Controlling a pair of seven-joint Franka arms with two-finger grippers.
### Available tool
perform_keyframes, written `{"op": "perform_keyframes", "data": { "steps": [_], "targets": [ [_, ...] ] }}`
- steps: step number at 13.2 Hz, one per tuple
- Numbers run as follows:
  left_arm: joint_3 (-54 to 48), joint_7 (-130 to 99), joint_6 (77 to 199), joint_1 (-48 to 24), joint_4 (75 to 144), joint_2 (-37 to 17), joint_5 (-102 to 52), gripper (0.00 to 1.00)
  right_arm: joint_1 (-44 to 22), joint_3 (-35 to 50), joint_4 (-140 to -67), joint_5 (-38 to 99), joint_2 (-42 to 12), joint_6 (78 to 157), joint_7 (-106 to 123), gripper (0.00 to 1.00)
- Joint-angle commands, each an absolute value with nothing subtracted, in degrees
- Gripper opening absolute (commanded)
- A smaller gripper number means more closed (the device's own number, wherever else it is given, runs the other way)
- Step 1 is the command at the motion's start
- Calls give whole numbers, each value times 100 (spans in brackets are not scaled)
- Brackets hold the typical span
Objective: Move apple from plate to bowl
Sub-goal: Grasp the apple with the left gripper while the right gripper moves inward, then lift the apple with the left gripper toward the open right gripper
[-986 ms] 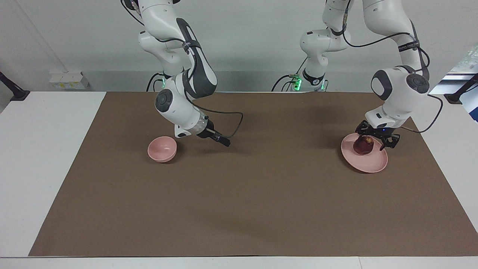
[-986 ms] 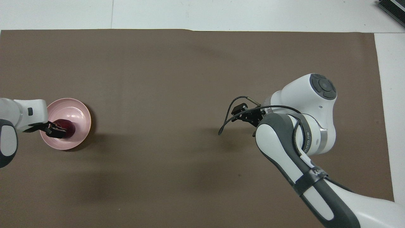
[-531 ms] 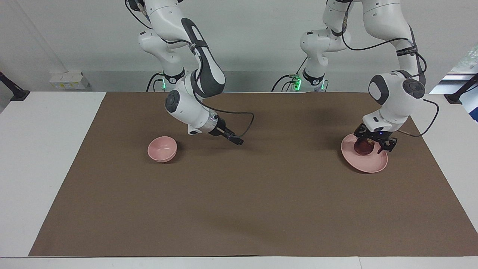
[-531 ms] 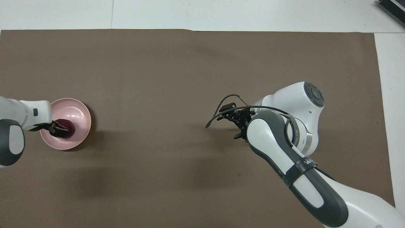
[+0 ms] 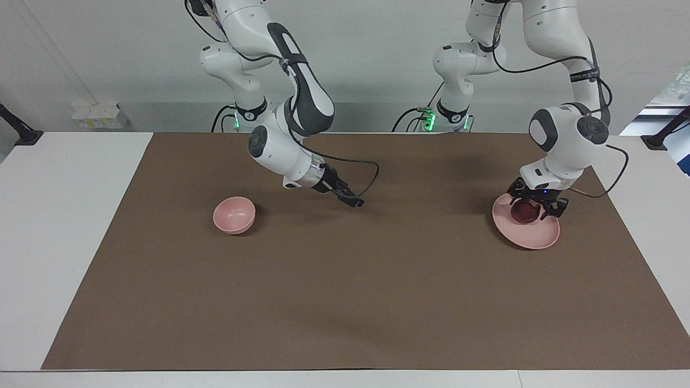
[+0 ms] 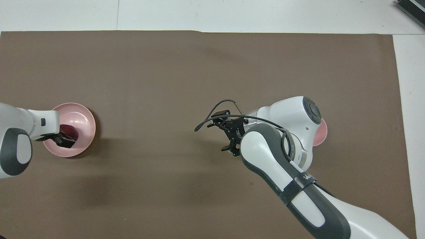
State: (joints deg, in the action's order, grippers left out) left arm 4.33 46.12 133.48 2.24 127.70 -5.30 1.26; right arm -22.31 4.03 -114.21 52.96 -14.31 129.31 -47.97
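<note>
The dark red apple (image 5: 525, 212) lies on the pale pink plate (image 5: 533, 235) toward the left arm's end of the table. My left gripper (image 5: 535, 205) is low over the plate, its fingers open on either side of the apple. In the overhead view the apple (image 6: 68, 130) and plate (image 6: 84, 121) show partly under the left gripper (image 6: 65, 138). The small pink bowl (image 5: 234, 214) stands empty toward the right arm's end; in the overhead view only its edge (image 6: 322, 133) shows past the right arm. My right gripper (image 5: 353, 200) hangs tilted over the mat's middle (image 6: 221, 132).
A brown mat (image 5: 345, 302) covers most of the white table. A cable (image 5: 372, 172) loops from the right wrist just above the mat. The mat between bowl and plate is bare.
My right gripper has moved away from the bowl toward the middle of the mat. My left gripper has sunk lower around the apple, which stays on the plate.
</note>
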Motion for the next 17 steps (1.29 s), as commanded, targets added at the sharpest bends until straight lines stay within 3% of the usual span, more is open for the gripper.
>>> {"op": "perform_keyframes", "data": {
  "steps": [1, 2, 3, 8, 13, 17],
  "targets": [
    [431, 4719, 13596, 211, 12903, -404, 114, 81, -2267, 413, -11312, 5475, -1476, 13017, -5018, 100],
    [431, 4755, 13571, 202, 12885, -413, 132, 56, -2268, 413, -11285, 5476, -1485, 13017, -5053, 100],
    [431, 4790, 13570, 202, 12867, -422, 132, 40, -2268, 413, -11250, 5476, -1494, 13017, -5071, 100],
    [431, 4694, 13439, 158, 12649, -343, 132, 3, -2268, 422, -11136, 5476, -1512, 12964, -5150, 100],
    [317, 3896, 12983, 97, 12595, 149, 71, 0, -2426, 422, -11065, 5809, -1529, 13052, -5396, 100],
    [308, 3131, 12964, -473, 12463, 158, -1605, 0, -2426, 422, -11048, 5810, -1529, 13061, -5405, 100]
  ]
}}
